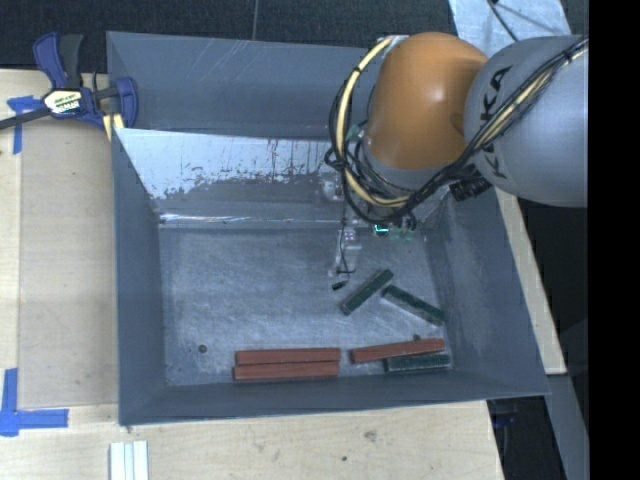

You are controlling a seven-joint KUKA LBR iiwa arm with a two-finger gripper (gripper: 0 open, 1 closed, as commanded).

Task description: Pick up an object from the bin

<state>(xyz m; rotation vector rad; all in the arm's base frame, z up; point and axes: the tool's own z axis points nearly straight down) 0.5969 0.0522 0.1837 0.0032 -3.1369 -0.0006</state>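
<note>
Near the gripper (347, 264) lie three green bars (365, 290) and three brown bars (287, 363).

The brand name KUKA stands in black capital letters on the rounded silver-grey metal link of the robot arm (540, 118), at the right of the camera view. The letters run along the link's left edge, just beside the smooth orange dome-shaped cover (420, 98). Black and yellow cables (350, 118) cross partly over them.
</note>
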